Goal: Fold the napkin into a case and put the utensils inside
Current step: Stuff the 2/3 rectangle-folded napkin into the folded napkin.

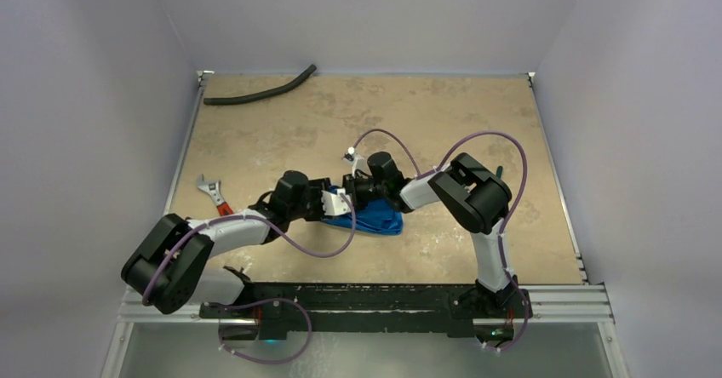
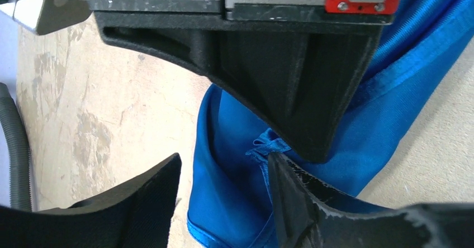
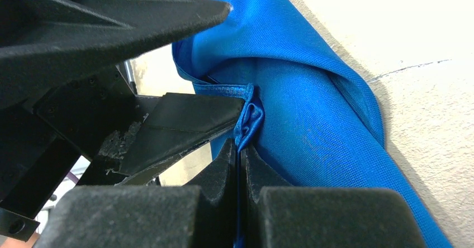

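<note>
Top external view: the napkin [image 1: 375,218] lies crumpled near the centre of the table [image 1: 281,131], toward its near edge. My right gripper [image 3: 240,147] is clamped on a bunched hem. My left gripper [image 2: 223,158] has its jaws apart, with cloth between them. A wrench [image 1: 213,192] lies to the left and a hose [image 1: 260,91] at the far left.

Both arms reach in low and meet nose to nose mid-scene. Left arm comes from near left, elbow low, forearm running right; left gripper [image 2: 223,167] has its fingers [image 2: 145,203] spread apart. Right arm rises at near right, elbow high, forearm dropping left; right gripper [image 3: 240,154] fingers pressed tight together, pinching a fold of the napkin [image 3: 313,108]. From here I read the two sets of fingertips as nearly touching.
</note>
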